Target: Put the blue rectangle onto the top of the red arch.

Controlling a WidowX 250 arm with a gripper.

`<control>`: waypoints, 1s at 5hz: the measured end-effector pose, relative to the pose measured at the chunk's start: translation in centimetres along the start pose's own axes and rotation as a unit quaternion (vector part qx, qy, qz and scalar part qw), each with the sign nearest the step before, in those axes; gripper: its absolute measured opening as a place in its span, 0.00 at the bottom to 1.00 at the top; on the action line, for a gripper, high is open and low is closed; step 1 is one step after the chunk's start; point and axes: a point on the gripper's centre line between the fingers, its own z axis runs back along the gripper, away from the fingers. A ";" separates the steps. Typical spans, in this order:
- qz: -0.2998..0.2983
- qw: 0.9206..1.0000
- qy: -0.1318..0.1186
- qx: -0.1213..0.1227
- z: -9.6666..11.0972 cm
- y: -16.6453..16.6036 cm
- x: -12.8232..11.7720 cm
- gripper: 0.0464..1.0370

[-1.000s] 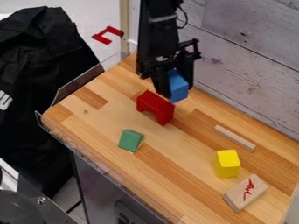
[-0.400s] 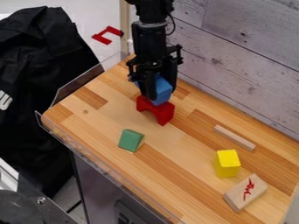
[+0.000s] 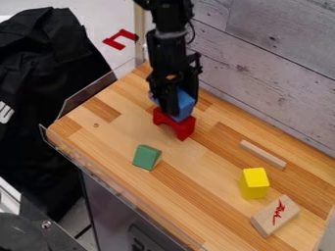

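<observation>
Pinched in the gripper [image 3: 179, 108], the blue rectangular block [image 3: 186, 104] is at the red arch's [image 3: 186, 128] top, contact unclear; best to level and centre it, lower gently, then release without sideways drag.

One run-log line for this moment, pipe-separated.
tool holding blue block | block on or just above red arch, contact unclear | arch standing on table | release pending

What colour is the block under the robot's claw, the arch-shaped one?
Red, clearest in the camera view.
</observation>
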 end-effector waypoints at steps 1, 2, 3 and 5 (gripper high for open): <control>0.024 0.999 0.019 -0.011 -0.8 0.2 -0.5 0.54; 0.027 0.999 0.026 -0.018 -0.8 0.0 -0.7 0.54; 0.026 0.999 0.029 -0.019 -0.8 0.0 -0.8 0.54; 0.028 0.999 0.033 -0.016 -0.7 -0.5 -0.3 0.54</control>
